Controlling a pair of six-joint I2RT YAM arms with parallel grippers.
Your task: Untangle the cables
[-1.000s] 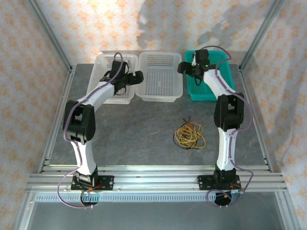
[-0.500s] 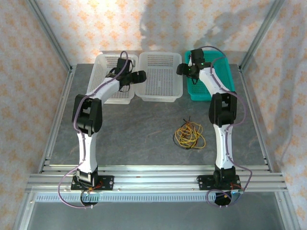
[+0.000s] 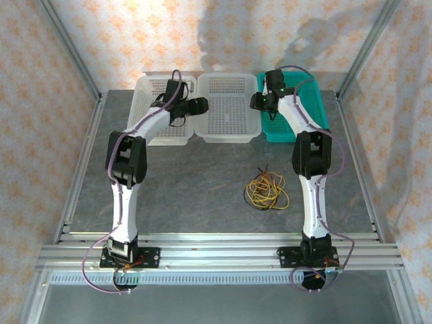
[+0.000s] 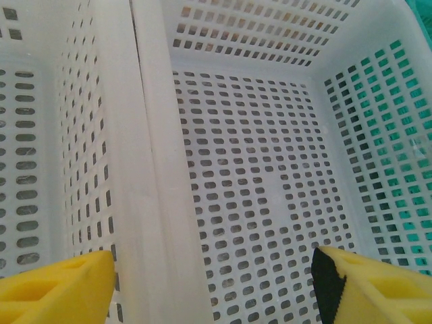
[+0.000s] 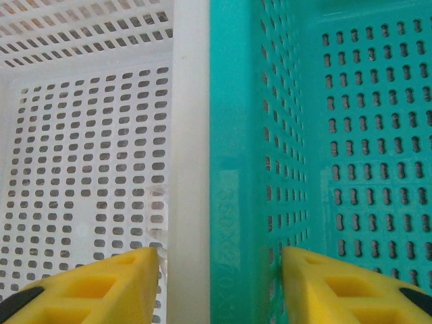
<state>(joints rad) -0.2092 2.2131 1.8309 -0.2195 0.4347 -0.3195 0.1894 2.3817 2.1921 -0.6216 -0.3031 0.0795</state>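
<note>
Tangle of thin yellow, black and orange-red cables (image 3: 266, 191) lies in one heap on the grey stone-look surface (image 3: 189, 182), in front of the baskets, just left of the right arm's lower link and well apart from both grippers. Left gripper (image 3: 200, 106) hangs at the back over the join of the left white perforated plastic basket (image 3: 144, 88) and the middle white perforated plastic basket (image 3: 229, 138). Its wrist view has the yellow fingers spread wide with the two adjoining rims between them and nothing held. Right gripper (image 3: 256, 100) hangs over the join of the middle basket and the teal perforated plastic basket (image 3: 322, 111), about half open and holding nothing. All the wires sit in a single knot, so nothing looks separated yet; the step in hand is probably pulling the baskets together by their rims. The right arm looks better placed for the cables, since the tangle is on its side. To untangle them well, come down from above with the jaws kept wide and pick a loop that stands clear at the heap's edge rather than the dense middle. Close on a single strand — one colour only. The other gripper should probably pin the rest down, otherwise the whole light bundle is likely to lift together.
</note>
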